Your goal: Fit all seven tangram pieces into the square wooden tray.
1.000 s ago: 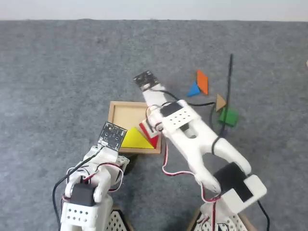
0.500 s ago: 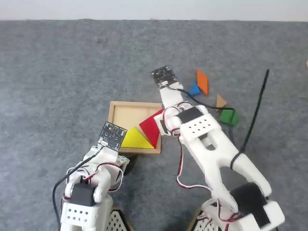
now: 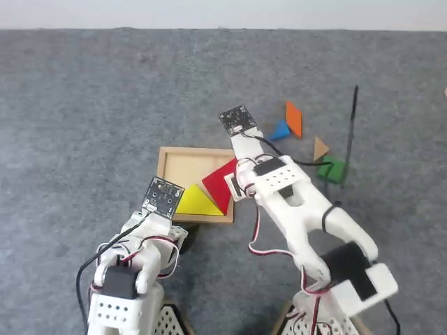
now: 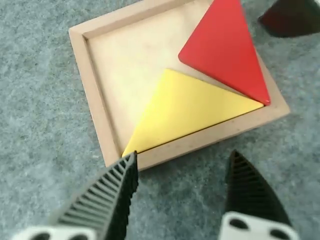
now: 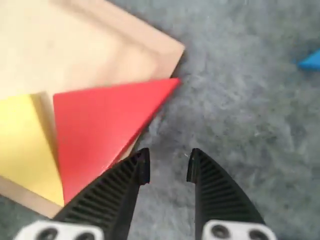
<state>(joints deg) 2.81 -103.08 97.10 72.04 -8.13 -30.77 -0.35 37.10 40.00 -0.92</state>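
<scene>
The square wooden tray point(image 3: 170, 165) holds a yellow triangle point(image 3: 196, 203) flat along its near edge. A red triangle point(image 3: 219, 182) lies tilted, with one side resting over the tray's right rim point(image 5: 165, 47). My right gripper point(image 5: 168, 152) hangs open with nothing in it, over the carpet just right of the red triangle point(image 5: 100, 120). My left gripper point(image 4: 183, 156) is open above the carpet at the tray's near rim point(image 4: 200, 142), close to the yellow triangle point(image 4: 185, 107).
On the carpet to the right lie a blue triangle point(image 3: 281, 129), an orange parallelogram point(image 3: 294, 118), a small tan triangle point(image 3: 320, 147) and a green square point(image 3: 332, 169). A black cable point(image 3: 349, 125) runs near them.
My right arm pulled back to the right off the tray, leaving the red triangle uncovered across the right rim. The left arm stayed still.
</scene>
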